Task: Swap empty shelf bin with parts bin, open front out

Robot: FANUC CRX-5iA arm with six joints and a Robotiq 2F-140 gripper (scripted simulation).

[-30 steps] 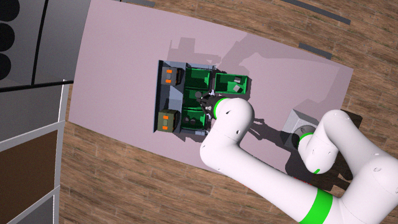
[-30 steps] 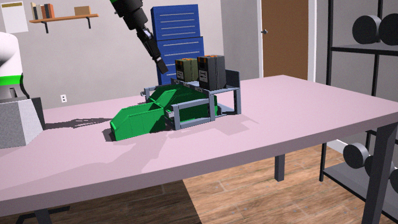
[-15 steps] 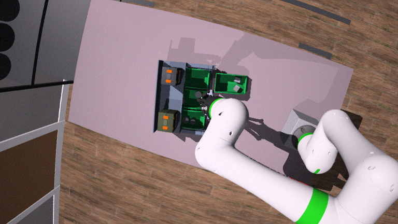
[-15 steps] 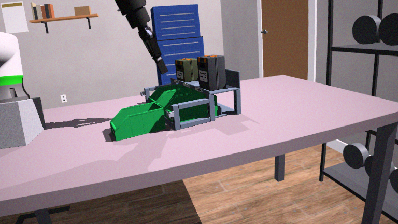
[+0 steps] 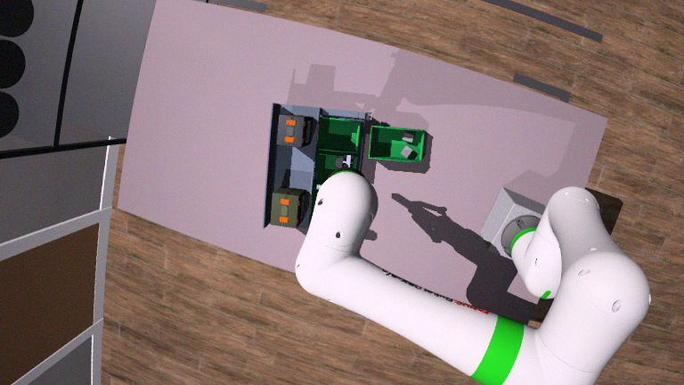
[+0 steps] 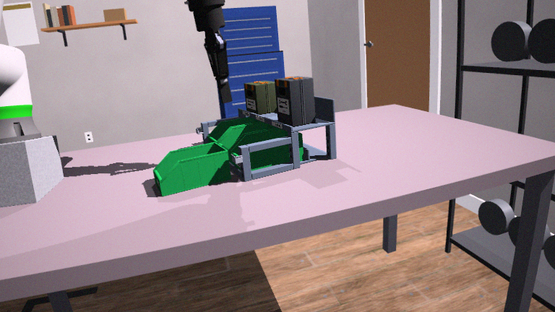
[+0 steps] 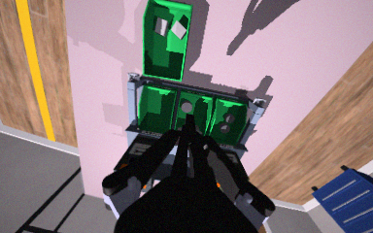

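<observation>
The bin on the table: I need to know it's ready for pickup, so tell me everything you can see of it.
The bin is bright green, plastic-looking, open-topped, with a sloped, cut-down front. It sits upright on the table, its back next to the shelf front, near the left slot. Two pale grey parts lie inside near its front. Nothing grips it; the tool is shut, empty, above the shelf.

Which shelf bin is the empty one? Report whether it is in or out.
In. The wrist view shows the empty bin in the shelf, behind the parts bin on the table.
</observation>
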